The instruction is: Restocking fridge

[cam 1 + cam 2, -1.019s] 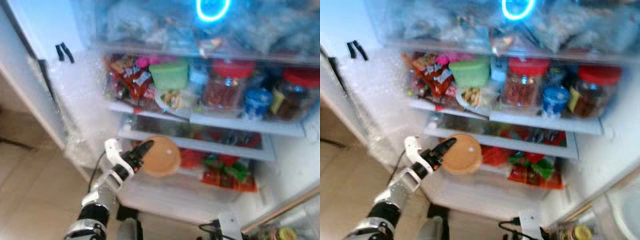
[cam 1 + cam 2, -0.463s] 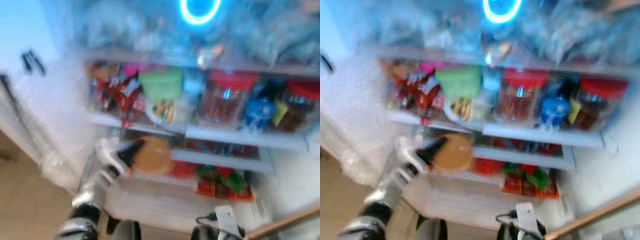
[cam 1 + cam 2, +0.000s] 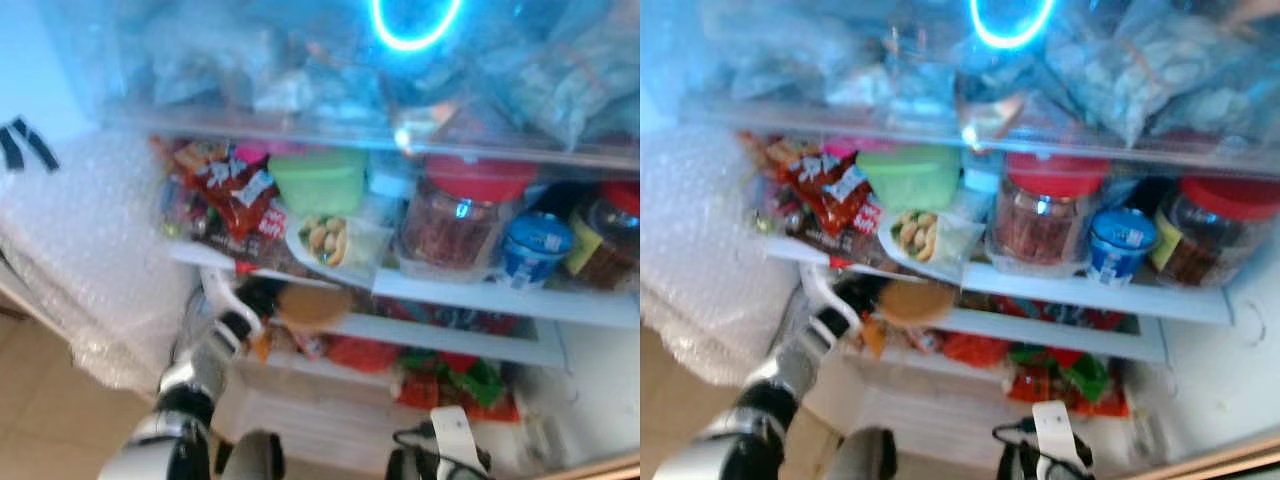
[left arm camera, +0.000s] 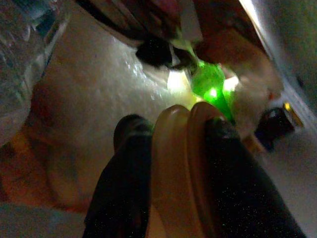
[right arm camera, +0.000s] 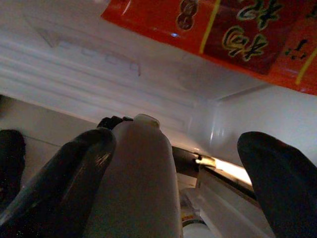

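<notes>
An open fridge (image 3: 590, 340) is faced, its shelves crowded and lit from above by a blue ring light (image 3: 415, 25). Nearest the camera, the right gripper (image 5: 173, 173) is seen low by the bottom drawer; its fingers stand wide apart, one resting against a pale bottle (image 5: 141, 183), and whether anything is gripped cannot be told. Just ahead, the left gripper (image 3: 268, 305) is reached into the narrow second shelf, its fingers closed on the edges of a tan round lid-like container (image 3: 312, 303), which is held on its rim at the shelf's left end. In the left wrist view the container (image 4: 181, 168) is seen pinched between two black fingers (image 4: 126, 183), with a green packet (image 4: 210, 84) ahead. Behind and above, the middle shelf carries red snack packets (image 3: 235, 190), a green tub (image 3: 320, 180), a red-lidded jar (image 3: 460, 215) and a blue cup (image 3: 533, 250). For the placing to be done well, the container should probably be pushed in level beneath the shelf lip, kept off the packets, and released only once it is supported.
</notes>
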Tool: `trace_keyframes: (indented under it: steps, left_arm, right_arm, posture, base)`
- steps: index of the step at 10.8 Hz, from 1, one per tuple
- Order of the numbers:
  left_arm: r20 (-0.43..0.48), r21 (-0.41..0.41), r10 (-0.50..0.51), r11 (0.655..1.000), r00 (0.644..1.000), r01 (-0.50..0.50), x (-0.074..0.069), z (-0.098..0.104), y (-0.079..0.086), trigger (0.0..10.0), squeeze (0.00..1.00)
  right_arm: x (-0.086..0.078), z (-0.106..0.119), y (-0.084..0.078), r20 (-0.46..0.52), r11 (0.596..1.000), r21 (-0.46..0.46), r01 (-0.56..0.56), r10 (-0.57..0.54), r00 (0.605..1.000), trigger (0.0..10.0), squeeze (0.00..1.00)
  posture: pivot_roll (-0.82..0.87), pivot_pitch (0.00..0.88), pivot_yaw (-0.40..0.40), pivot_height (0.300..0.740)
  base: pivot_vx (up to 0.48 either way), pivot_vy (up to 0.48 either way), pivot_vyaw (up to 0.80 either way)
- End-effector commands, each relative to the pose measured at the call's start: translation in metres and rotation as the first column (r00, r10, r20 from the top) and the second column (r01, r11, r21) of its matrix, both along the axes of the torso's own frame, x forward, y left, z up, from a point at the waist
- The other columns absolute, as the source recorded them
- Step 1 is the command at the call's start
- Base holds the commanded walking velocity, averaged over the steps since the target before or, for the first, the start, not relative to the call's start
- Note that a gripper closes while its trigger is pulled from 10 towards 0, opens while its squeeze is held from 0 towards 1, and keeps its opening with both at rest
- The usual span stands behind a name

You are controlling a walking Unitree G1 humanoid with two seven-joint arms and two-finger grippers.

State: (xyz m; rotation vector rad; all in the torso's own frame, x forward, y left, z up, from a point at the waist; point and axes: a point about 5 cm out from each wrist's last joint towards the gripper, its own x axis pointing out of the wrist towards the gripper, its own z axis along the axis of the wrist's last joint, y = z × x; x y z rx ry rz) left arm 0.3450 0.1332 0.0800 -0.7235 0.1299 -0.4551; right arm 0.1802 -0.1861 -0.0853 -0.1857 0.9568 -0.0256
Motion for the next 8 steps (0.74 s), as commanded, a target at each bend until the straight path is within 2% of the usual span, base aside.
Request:
trace_keyframes:
  steps: [1, 3, 6, 8]
  left_arm:
    - [-0.024, 0.018, 0.037, 0.999, 0.999, -0.036, 0.001, -0.003, 0.002, 10.0, 0.00]
    - [-0.055, -0.036, 0.082, 0.996, 0.995, -0.084, 0.008, 0.002, 0.003, 10.0, 0.00]
    - [-0.059, -0.042, 0.086, 0.995, 0.995, -0.088, 0.009, 0.002, 0.003, 10.0, 0.00]
    - [-0.097, -0.027, 0.176, 0.983, 0.980, -0.179, 0.019, 0.009, -0.001, 10.0, 0.00]
  right_arm:
    - [-0.024, -0.012, 0.004, -0.096, 1.000, 0.012, 0.001, 0.000, 0.995, 10.0, 0.00]
    - [-0.024, -0.012, 0.004, -0.096, 1.000, 0.013, 0.004, -0.002, 0.995, 10.0, 0.00]
    - [-0.025, -0.012, 0.004, -0.096, 1.000, 0.013, 0.004, -0.002, 0.995, 10.0, 0.00]
    - [-0.026, -0.012, 0.004, -0.096, 1.000, 0.010, 0.002, -0.001, 0.995, 10.0, 0.00]
  posture:
    - [0.07, 0.101, 0.045, 0.632]
    - [0.06, 0.099, 0.047, 0.632]
    - [0.06, 0.099, 0.047, 0.632]
    - [0.05, 0.093, 0.047, 0.632]
  base:
    - [0.000, 0.000, 0.00]
    - [0.000, 0.000, 0.00]
    - [0.000, 0.000, 0.00]
    - [0.000, 0.000, 0.00]
